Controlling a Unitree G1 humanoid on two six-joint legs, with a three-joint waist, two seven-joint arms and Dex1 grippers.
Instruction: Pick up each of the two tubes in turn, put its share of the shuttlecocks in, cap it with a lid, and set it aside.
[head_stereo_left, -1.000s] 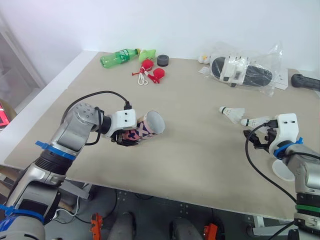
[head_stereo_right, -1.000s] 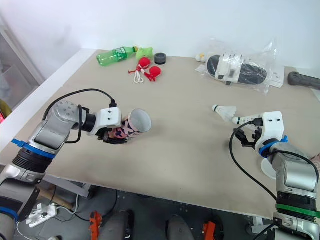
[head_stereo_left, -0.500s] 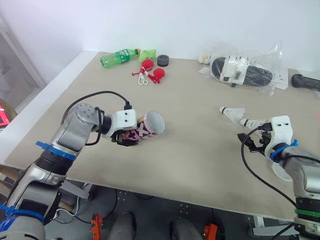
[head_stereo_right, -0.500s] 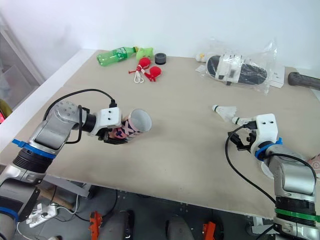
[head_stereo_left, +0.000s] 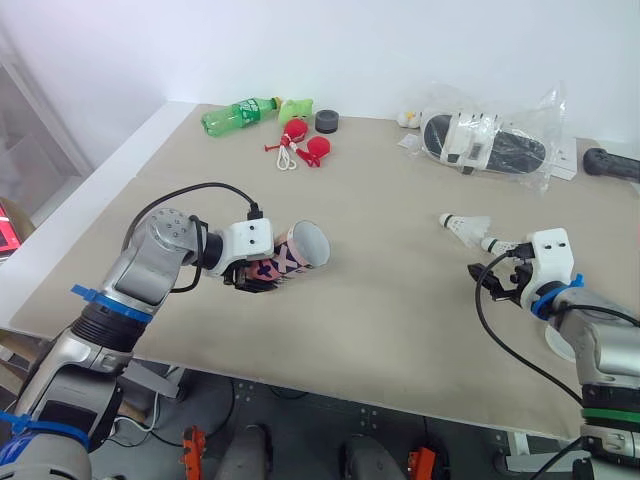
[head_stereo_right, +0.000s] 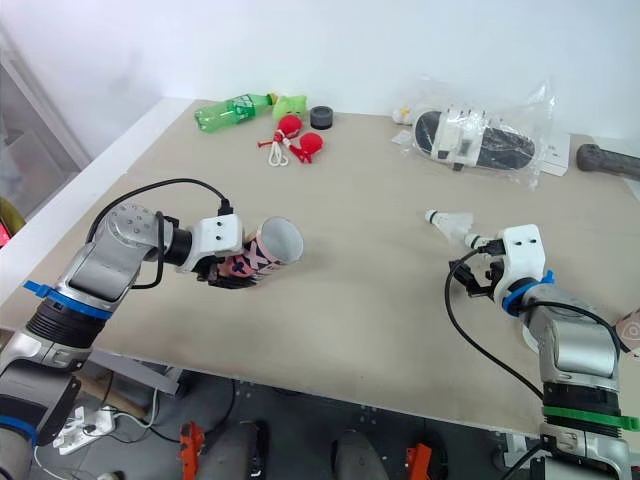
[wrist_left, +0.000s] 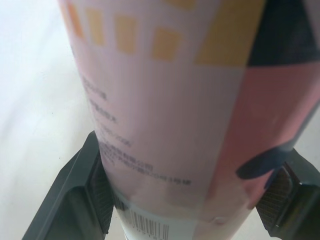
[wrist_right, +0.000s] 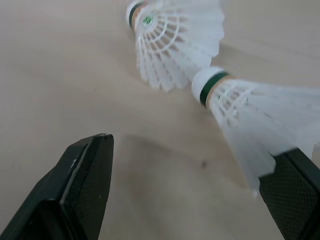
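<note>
We judge that the task is in its early part. Our left end effector (head_stereo_left: 255, 277) is clenched on the pink patterned tube (head_stereo_left: 298, 252). It holds the tube on its side, low at the bench (head_stereo_left: 380, 180), with the open mouth turned toward the right arm. The far shuttlecock (wrist_right: 175, 45) and the near shuttlecock (wrist_right: 250, 115) lie close together on the bench. Our right end effector (wrist_right: 197, 155) is released, with the near shuttlecock just beside one finger, not gripped. Filling, capping and setting aside are all left to do.
</note>
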